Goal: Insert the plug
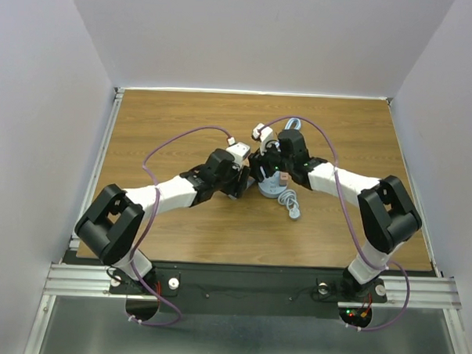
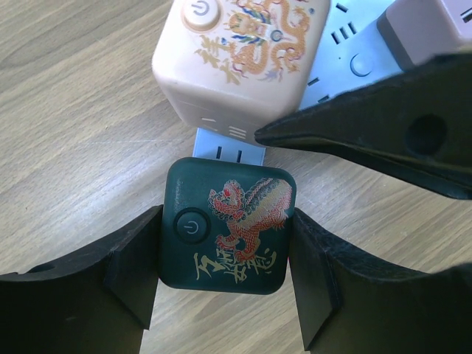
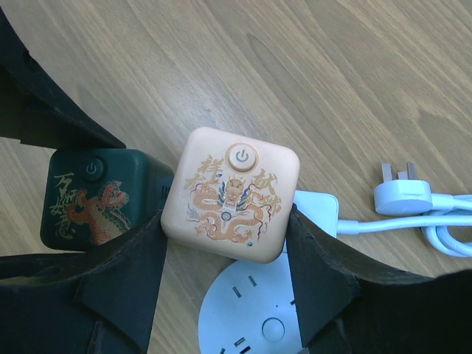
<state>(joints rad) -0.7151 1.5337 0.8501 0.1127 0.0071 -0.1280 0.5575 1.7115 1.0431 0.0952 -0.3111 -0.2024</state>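
A dark green cube plug (image 2: pixel 228 228) with a red beast print sits between my left gripper's (image 2: pixel 225 276) fingers, which are shut on its two sides. Its far edge meets a pale slotted socket face (image 2: pixel 232 151). My right gripper (image 3: pixel 225 225) is shut on a peach cube plug (image 3: pixel 232 193) with a dragon print, held over the round white power socket (image 3: pixel 258 317). The green cube (image 3: pixel 92 203) lies just left of the peach one. In the top view both grippers (image 1: pixel 247 181) (image 1: pixel 269 174) meet over the socket (image 1: pixel 270 193) at mid table.
A white three-pin plug (image 3: pixel 402 193) and its coiled white cable (image 3: pixel 442 232) lie on the wooden table (image 3: pixel 332 74) to the right of the socket. The cable (image 1: pixel 291 204) also shows in the top view. My right finger (image 2: pixel 383 129) crosses the left wrist view.
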